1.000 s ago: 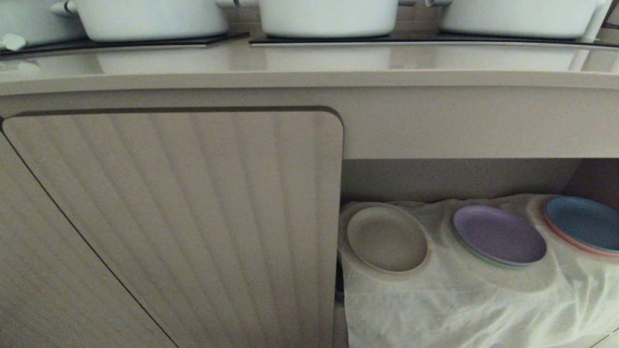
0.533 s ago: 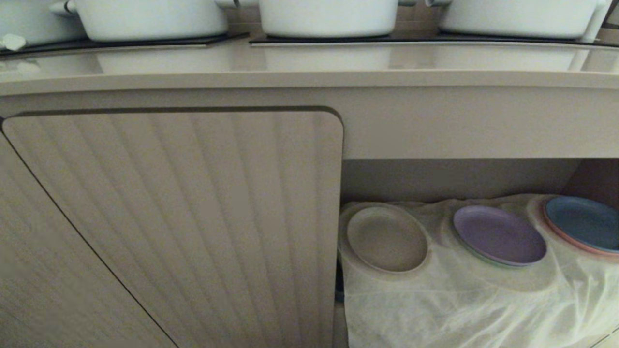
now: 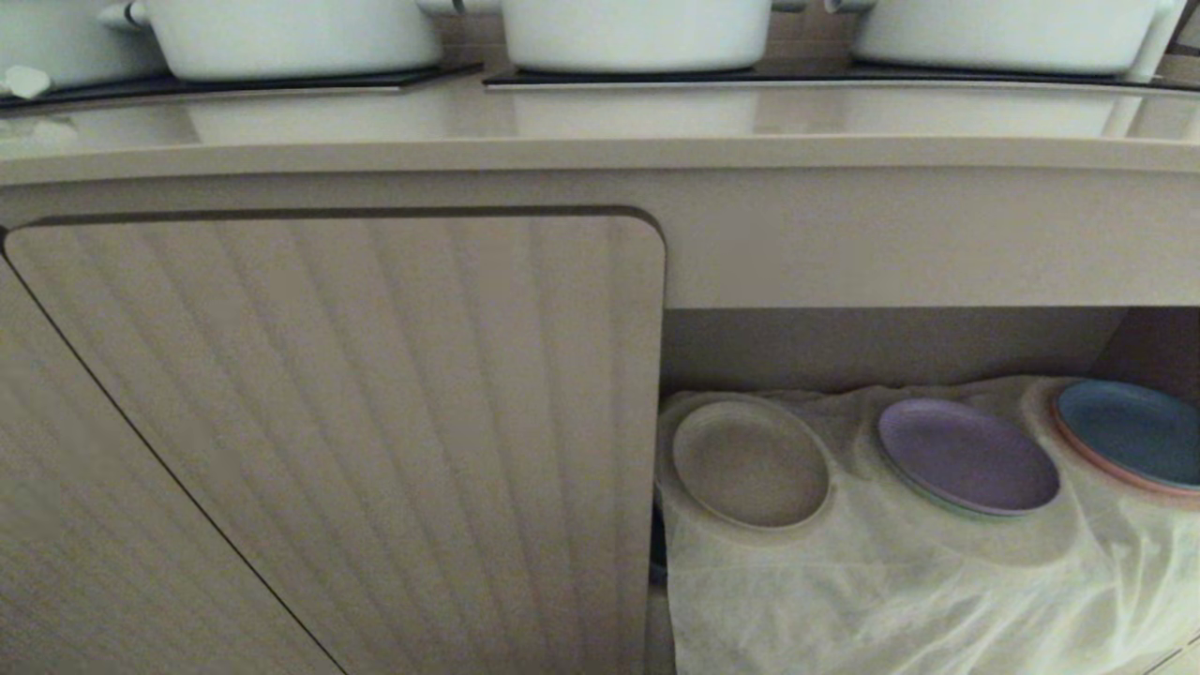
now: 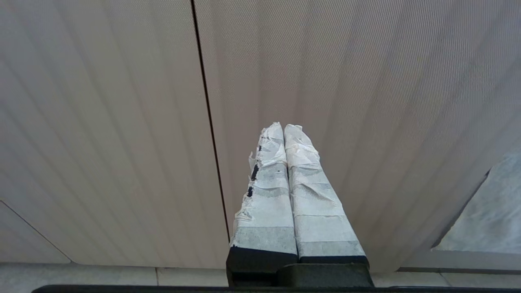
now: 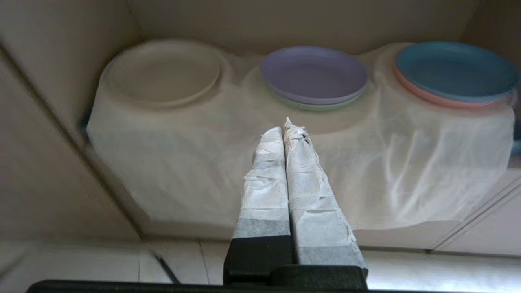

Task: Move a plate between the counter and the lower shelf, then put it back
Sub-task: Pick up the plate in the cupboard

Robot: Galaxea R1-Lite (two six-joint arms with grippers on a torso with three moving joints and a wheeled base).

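Your worktop (image 3: 600,155) runs across the top of the head view, and the plate (image 3: 750,462) lies on the cloth (image 3: 900,581) in the lower shelf (image 3: 881,347), lower right. Both pincers are clenched and empty: the left pincer (image 4: 283,127) faces the ribbed door (image 3: 375,422), the right pincer (image 5: 285,126) faces the shelf.

We found no change to report. Between the earlier head views and this one nothing moved. The plate (image 3: 750,464) sat exactly as before on the lower shelf (image 3: 891,349) at about four o'clock — same spot.
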